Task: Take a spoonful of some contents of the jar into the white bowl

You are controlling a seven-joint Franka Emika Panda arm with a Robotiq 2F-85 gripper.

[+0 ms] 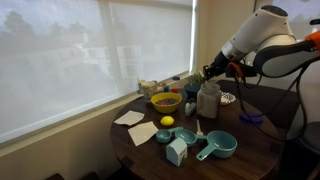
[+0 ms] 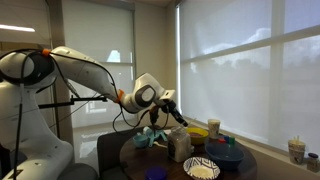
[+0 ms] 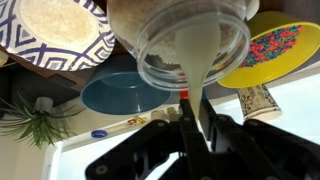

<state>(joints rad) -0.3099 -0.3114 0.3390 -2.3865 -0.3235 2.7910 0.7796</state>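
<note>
Holding the spoon (image 3: 197, 72) by its handle, the gripper (image 3: 190, 118) hangs directly above the open jar (image 3: 190, 40), fingers drawn together on the handle. The wrist view looks into the jar mouth at a slant: the spoon's working end lies inside the rim, against the pale contents. This tilted alignment probably serves to pass the spoon through the mouth without striking the wall.

In both exterior views the jar (image 1: 208, 101) (image 2: 181, 146) stands upright on the round table (image 1: 250, 150), with the gripper (image 1: 212, 71) (image 2: 172, 110) just above it.

The white bowl (image 3: 30, 55), with a blue patterned rim, sits just beside the jar; in an exterior view (image 2: 202, 160) it lies nearer the camera than the jar. This closeness keeps the loaded transfer short. Whether the bowl already holds any contents cannot be told.

A blue bowl (image 3: 125, 95) lies beside the jar, and a yellow bowl (image 1: 165, 101) stands near it.

Judged step: scooping. Caution: levering the spoon against the rim could tip the unrestrained jar.
</note>
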